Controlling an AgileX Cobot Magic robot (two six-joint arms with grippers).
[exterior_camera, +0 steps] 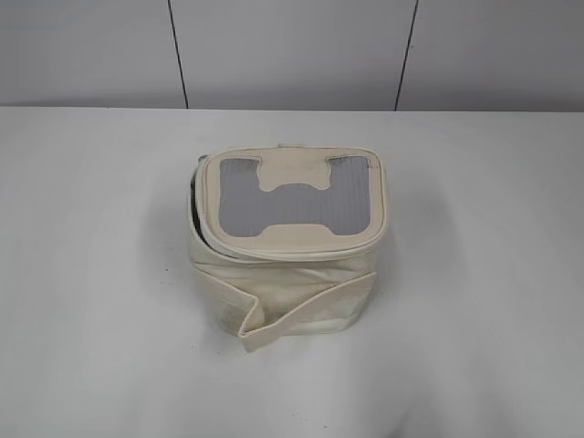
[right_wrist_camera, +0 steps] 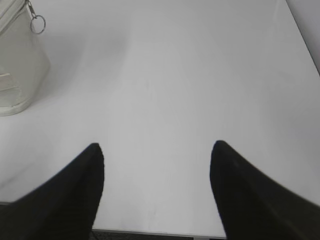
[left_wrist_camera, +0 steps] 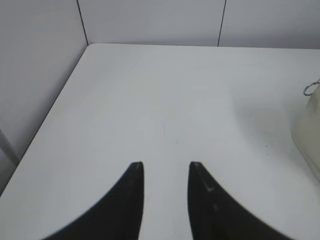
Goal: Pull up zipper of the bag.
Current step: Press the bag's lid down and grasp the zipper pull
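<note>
The cream boxy bag (exterior_camera: 287, 283) stands in the middle of the table, its lid with the grey ribbed panel (exterior_camera: 290, 203) facing up. The zipper (exterior_camera: 274, 249) runs round the lid rim; a dark gap shows along the lid's left side. A silver pull ring (right_wrist_camera: 37, 23) hangs at the bag's corner (right_wrist_camera: 20, 70) in the right wrist view; a ring (left_wrist_camera: 311, 89) also shows by the bag's edge (left_wrist_camera: 307, 135) in the left wrist view. My left gripper (left_wrist_camera: 166, 165) is open and empty, left of the bag. My right gripper (right_wrist_camera: 157, 147) is wide open and empty, right of it. Neither shows in the exterior view.
The white table (exterior_camera: 91, 274) carries only the bag. A loose cream strap band (exterior_camera: 310, 306) wraps the bag's body and sticks out at the front left. White panelled walls (exterior_camera: 292, 50) stand behind the table; its left edge (left_wrist_camera: 47, 117) and right edge (right_wrist_camera: 300, 35) are in view.
</note>
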